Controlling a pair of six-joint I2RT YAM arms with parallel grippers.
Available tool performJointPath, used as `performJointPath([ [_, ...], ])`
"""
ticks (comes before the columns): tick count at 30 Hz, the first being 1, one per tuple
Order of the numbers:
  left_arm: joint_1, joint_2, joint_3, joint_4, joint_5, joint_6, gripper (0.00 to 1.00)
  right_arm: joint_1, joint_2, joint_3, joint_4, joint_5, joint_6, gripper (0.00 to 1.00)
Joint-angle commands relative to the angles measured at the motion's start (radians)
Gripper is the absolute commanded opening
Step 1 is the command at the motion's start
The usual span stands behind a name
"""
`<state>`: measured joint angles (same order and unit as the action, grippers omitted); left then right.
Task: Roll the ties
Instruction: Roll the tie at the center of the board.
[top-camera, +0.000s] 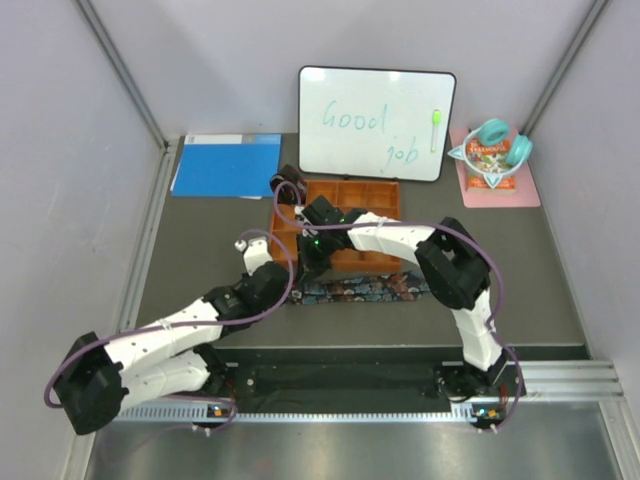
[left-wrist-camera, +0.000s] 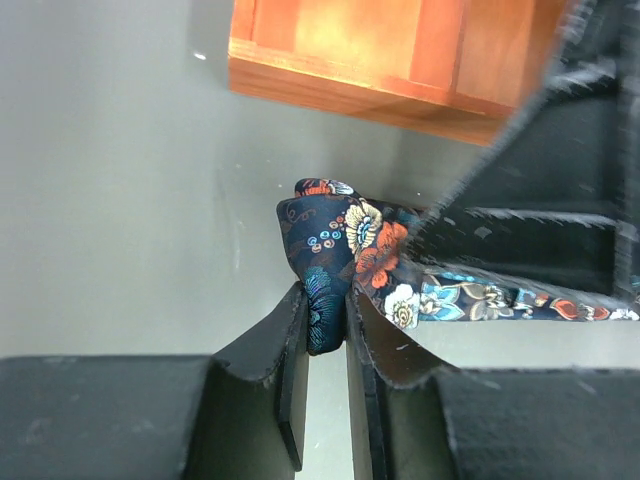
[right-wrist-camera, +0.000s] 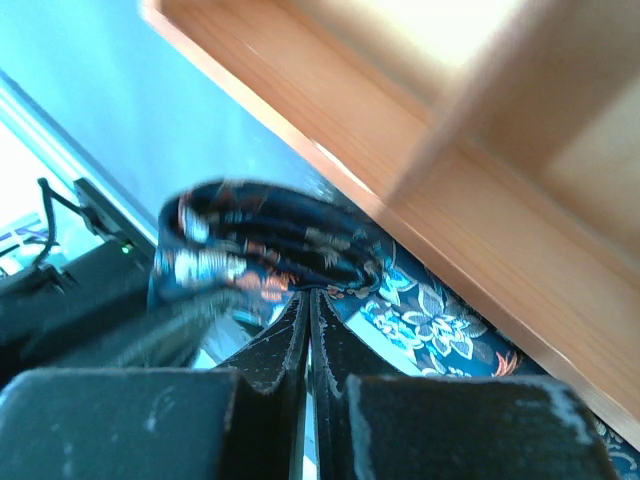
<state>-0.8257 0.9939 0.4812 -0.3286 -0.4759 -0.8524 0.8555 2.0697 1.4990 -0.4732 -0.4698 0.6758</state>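
Floral tie (top-camera: 375, 288): dark navy with multicolour flowers, a flat strip just beside the orange tray's (top-camera: 360, 183) near side.
Rolled end (left-wrist-camera: 335, 250): left end, loosely coiled (layers show edge-on).
Maroon tie (top-camera: 290, 183): dark coil at the tray's far-left corner.

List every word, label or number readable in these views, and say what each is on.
"Good job": handwritten in green on the whiteboard.
Printing on the orange packet under the teal headphones: too small to read.
No text visible on the floral tie, the orange tray or the blue folder.
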Motion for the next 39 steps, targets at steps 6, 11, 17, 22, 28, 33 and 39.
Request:
performJointPath([
  [6, -0.136, 0.072, 0.164, -0.230, -0.231, -0.088, 0.17, 0.059, 0.053, 0.093, 0.013, -0.021, 0.027, 0.00],
  [11, -0.176, 0.138, 0.212, -0.286, -0.294, -0.109, 0.16, 0.060, 0.038, 0.063, 0.025, -0.021, 0.030, 0.00],
  [17, -0.204, 0.193, 0.243, -0.351, -0.343, -0.157, 0.15, 0.062, -0.014, -0.008, 0.050, -0.023, 0.034, 0.00],
  [22, -0.213, 0.213, 0.249, -0.375, -0.357, -0.185, 0.15, 0.062, -0.042, -0.051, 0.068, -0.023, 0.040, 0.00],
  [28, -0.222, 0.209, 0.250, -0.375, -0.360, -0.195, 0.15, 0.068, -0.020, -0.071, 0.134, -0.053, 0.080, 0.00],
  [33, -0.231, 0.190, 0.237, -0.333, -0.333, -0.197, 0.16, 0.071, 0.026, -0.014, 0.156, -0.078, 0.111, 0.00],
  [39, -0.245, 0.206, 0.244, -0.307, -0.320, -0.200, 0.17, 0.071, 0.070, 0.046, 0.165, -0.102, 0.134, 0.00],
])
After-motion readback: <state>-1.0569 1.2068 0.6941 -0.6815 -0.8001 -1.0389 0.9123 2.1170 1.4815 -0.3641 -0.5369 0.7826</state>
